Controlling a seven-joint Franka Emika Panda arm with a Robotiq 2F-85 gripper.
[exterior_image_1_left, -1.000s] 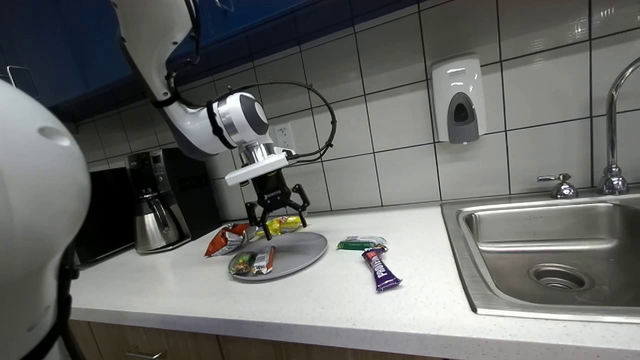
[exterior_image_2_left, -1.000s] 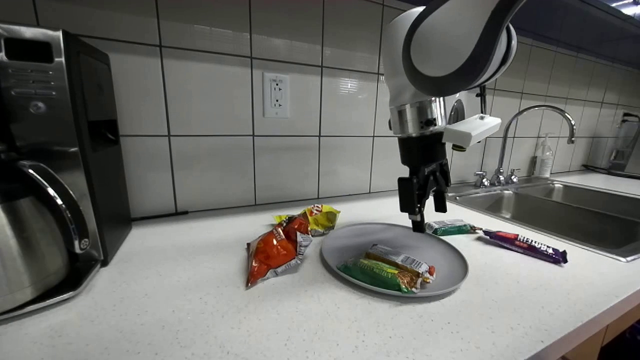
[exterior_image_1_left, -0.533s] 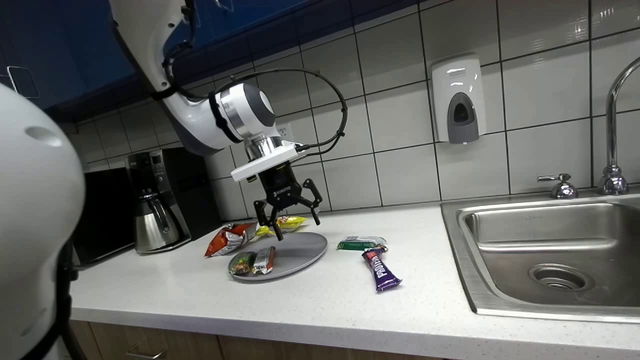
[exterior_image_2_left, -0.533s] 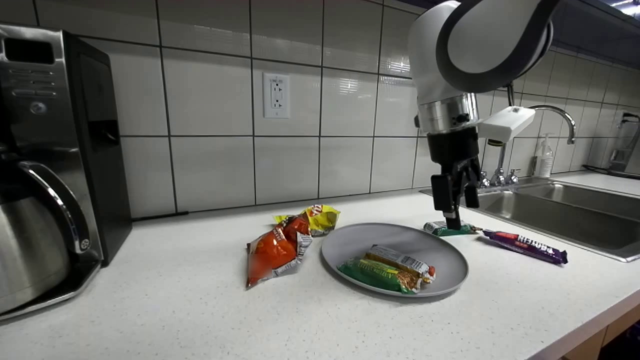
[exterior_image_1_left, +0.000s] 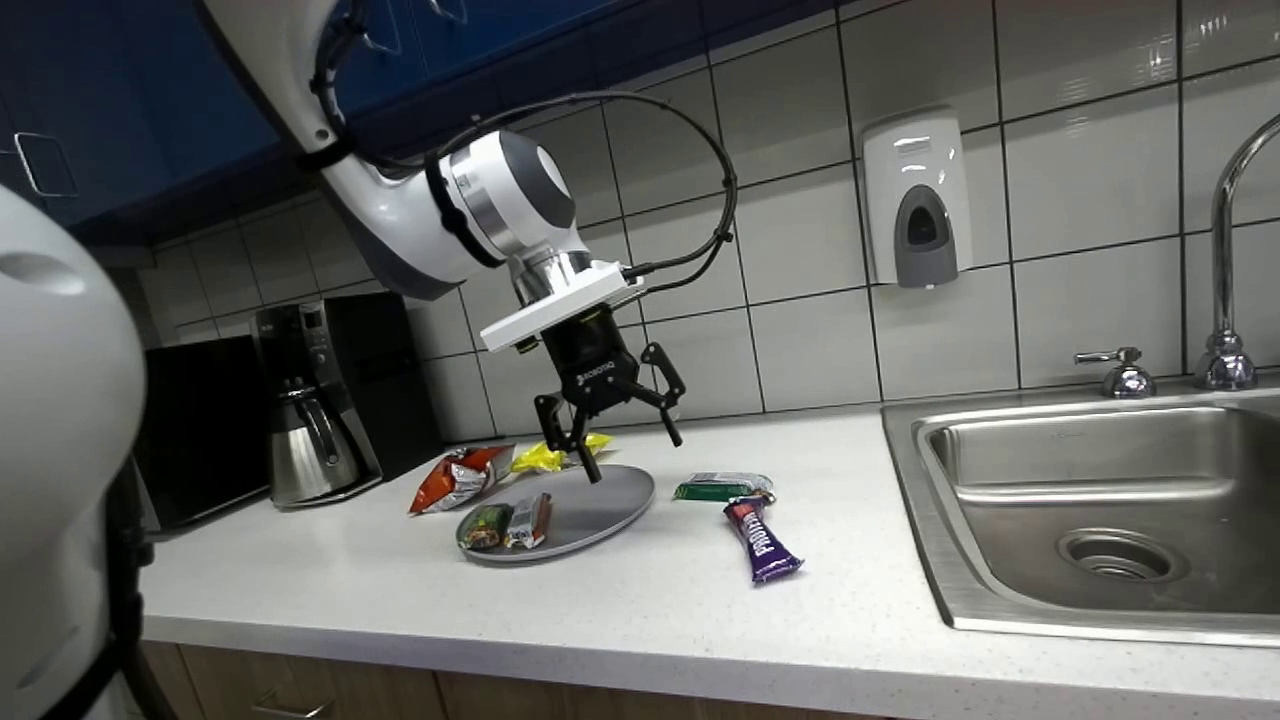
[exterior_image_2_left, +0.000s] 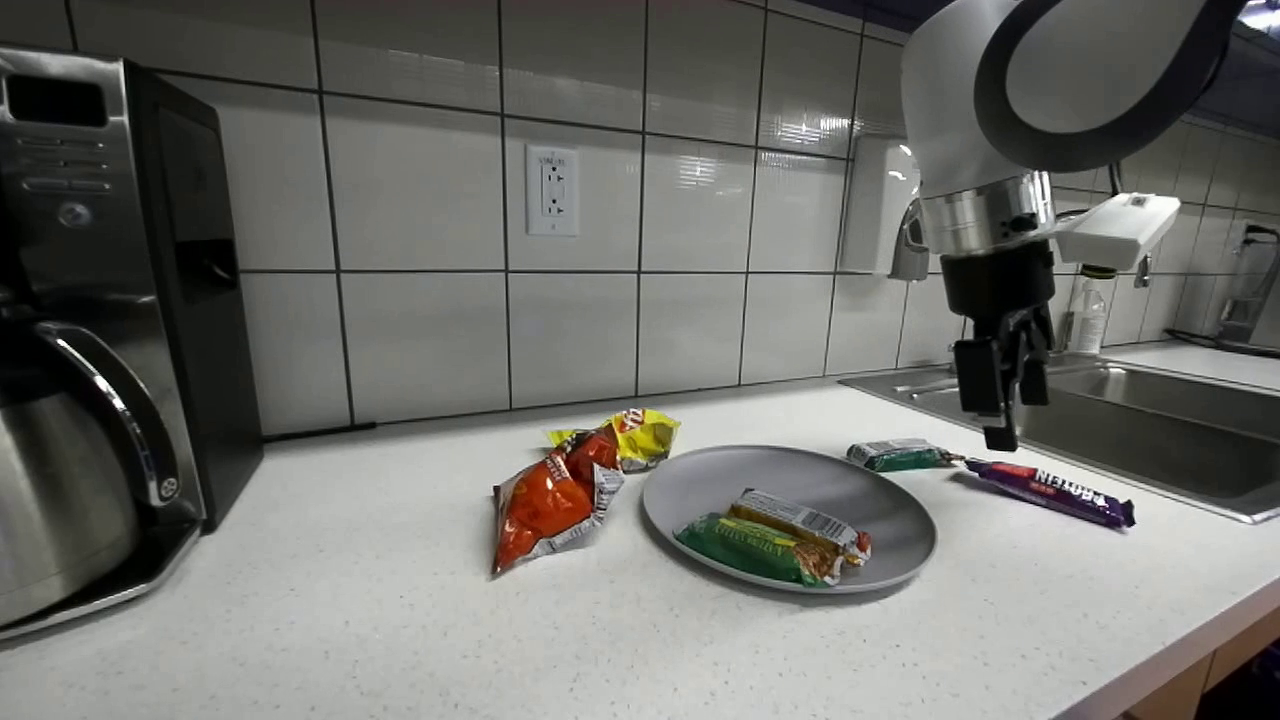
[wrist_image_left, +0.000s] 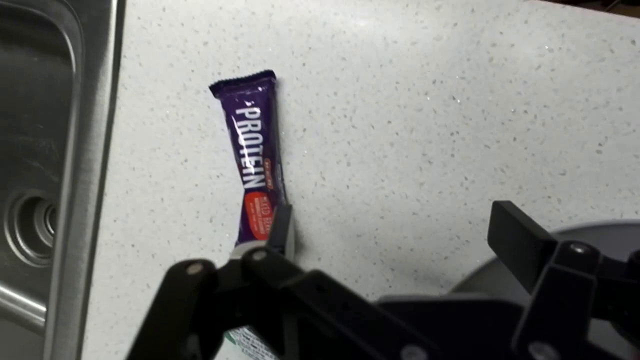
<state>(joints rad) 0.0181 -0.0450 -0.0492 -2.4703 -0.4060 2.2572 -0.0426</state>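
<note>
End effector (exterior_image_1_left: 636, 461) now nearer the purple protein bar (exterior_image_1_left: 762, 541)

White counter (exterior_image_2_left: 350, 620) bearing plate (exterior_image_2_left: 720, 480), red bag (exterior_image_2_left: 550, 500), yellow bag (exterior_image_2_left: 650, 440), green bar (exterior_image_2_left: 897, 457), purple bar (exterior_image_2_left: 1050, 493)

In an exterior view: canted, across the counter (exterior_image_1_left: 600, 600) to the tiled wall (exterior_image_1_left: 800, 240), sink (exterior_image_1_left: 935, 510) at right. In an exterior view: same tiled wall, coffee maker (exterior_image_2_left: 140, 300) close at left. In both exterior views: plate (exterior_image_2_left: 760, 468), purple protein bar (exterior_image_2_left: 1050, 491). Wrist view: near, facing down; tilt uncertain.
</note>
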